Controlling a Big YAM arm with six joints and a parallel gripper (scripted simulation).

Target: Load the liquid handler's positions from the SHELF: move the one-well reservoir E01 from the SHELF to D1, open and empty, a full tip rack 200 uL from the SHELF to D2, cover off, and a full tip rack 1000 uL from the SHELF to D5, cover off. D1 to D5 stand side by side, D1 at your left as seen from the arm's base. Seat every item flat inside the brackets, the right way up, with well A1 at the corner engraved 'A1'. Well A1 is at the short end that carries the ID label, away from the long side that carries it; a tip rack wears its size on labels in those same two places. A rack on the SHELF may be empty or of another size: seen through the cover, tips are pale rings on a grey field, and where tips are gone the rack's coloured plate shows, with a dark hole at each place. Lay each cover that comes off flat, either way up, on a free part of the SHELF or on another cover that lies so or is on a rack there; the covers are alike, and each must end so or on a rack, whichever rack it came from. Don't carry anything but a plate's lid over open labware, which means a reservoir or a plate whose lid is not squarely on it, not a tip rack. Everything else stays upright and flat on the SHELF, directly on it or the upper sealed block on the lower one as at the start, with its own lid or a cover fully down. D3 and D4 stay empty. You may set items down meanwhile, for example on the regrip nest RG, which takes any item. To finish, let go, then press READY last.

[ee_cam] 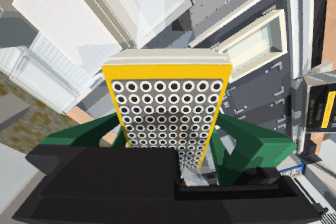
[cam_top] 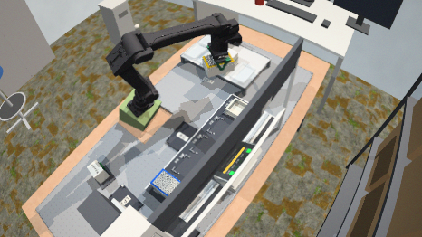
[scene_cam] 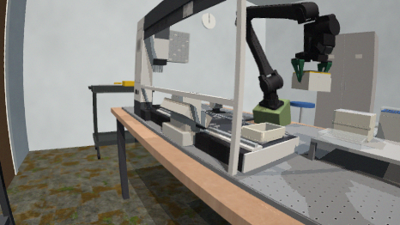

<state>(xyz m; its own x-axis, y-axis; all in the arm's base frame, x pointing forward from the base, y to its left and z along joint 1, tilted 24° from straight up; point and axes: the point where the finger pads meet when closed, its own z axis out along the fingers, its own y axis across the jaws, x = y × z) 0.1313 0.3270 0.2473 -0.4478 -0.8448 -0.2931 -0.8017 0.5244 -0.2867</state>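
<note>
Yellow tip rack level, end effector clamping long sides

My top camera hangs high over one end of the bench, looking down its length toward the desk, far enough to take in the whole arm. My exterior camera sits low, near the bench's front edge, looking along it through the handler's frame toward the arm. My wrist camera rides behind the gripper, looking obliquely down, very close to the rack. All three views share that rack; top and exterior share the arm and handler.
</note>
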